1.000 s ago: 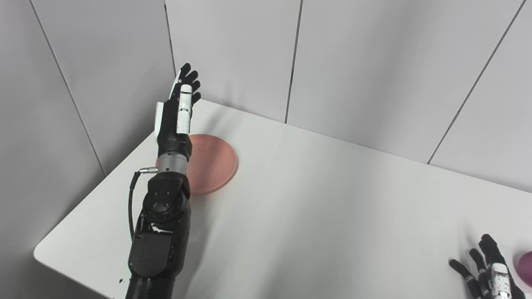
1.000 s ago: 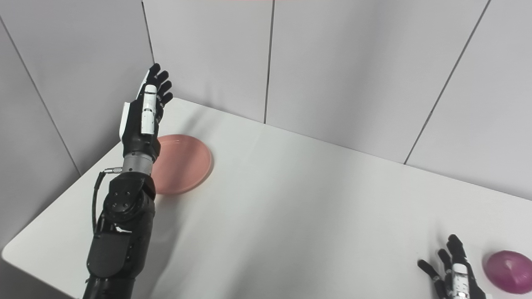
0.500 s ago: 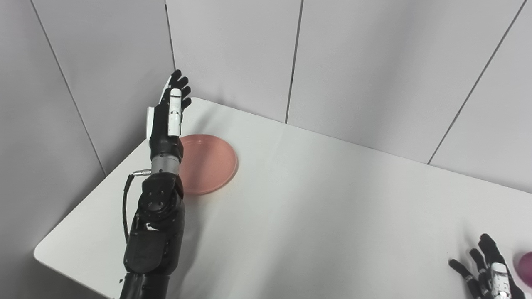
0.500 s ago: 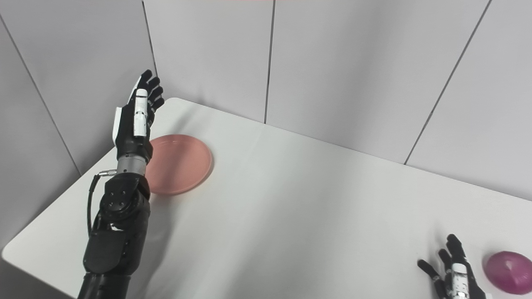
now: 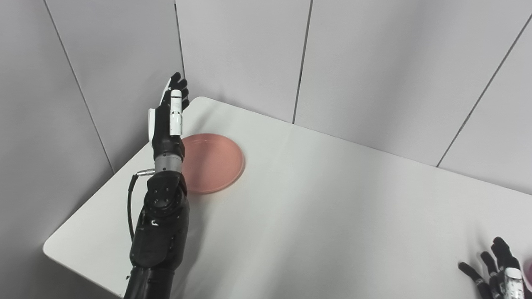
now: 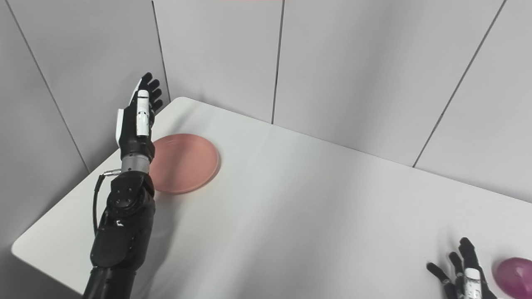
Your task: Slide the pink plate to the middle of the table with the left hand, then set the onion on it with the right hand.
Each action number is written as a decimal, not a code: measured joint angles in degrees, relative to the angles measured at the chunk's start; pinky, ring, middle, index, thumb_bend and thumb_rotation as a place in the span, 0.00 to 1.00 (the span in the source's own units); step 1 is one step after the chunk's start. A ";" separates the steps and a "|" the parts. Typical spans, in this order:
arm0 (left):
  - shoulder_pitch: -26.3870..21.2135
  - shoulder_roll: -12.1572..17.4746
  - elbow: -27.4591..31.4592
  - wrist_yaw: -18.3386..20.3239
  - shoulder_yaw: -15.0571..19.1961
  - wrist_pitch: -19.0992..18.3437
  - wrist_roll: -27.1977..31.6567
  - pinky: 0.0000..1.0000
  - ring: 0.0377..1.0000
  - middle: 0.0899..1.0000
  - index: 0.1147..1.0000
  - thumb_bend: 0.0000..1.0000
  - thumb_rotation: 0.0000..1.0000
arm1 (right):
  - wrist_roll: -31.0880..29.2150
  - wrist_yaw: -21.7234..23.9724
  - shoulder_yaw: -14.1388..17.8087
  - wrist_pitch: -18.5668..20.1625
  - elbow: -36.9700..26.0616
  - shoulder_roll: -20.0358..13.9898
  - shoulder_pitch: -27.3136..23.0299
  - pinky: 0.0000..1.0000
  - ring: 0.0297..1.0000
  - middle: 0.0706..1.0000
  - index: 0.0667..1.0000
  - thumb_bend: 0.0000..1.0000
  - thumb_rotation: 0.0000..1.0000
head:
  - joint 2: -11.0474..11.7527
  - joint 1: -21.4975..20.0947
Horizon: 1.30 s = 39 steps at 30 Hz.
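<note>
Pink plate (image 5: 212,162) waiting, far-left corner | I am holding left hand (image 5: 168,120) spread beside it | advising low, flat push inward | right hand (image 6: 464,277) splayed near onion (image 6: 514,272)

Probably a lab — bare panelled walls (image 5: 374,62)

The plate (image 6: 185,162) lies on the table (image 6: 291,199), just right of the left hand (image 6: 135,122). The onion (image 6: 514,272) sits just right of the right hand (image 6: 463,276), far from the plate.
</note>
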<state>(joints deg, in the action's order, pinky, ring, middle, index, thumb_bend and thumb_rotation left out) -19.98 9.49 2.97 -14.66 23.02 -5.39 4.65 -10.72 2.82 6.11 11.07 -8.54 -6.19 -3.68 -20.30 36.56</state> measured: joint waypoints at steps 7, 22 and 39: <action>0.03 1.56 0.02 -0.22 1.14 0.52 0.50 0.94 0.93 0.91 0.88 0.44 1.00 | 0.12 -0.22 -0.03 0.05 -0.12 0.05 0.05 1.00 0.98 0.97 0.93 0.63 0.89 | -0.09 -0.17; 0.42 2.79 -0.68 0.18 2.54 1.20 3.70 0.91 0.90 0.90 0.87 0.44 1.00 | 0.24 -0.55 -0.13 0.77 -0.65 0.07 0.14 1.00 0.97 0.97 0.92 0.62 0.87 | -0.18 0.09; 2.77 5.16 -0.69 1.78 3.47 1.20 5.33 0.92 0.92 0.91 0.86 0.44 1.00 | 0.02 -0.65 -0.18 0.86 -0.74 -0.02 0.20 0.98 0.95 0.95 0.90 0.67 0.84 | -0.53 0.44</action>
<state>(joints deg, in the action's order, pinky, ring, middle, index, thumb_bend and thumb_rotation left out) -17.21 14.65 2.27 -12.88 26.49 -4.20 9.98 -10.71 2.17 5.92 11.93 -9.28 -6.21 -3.48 -20.83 37.00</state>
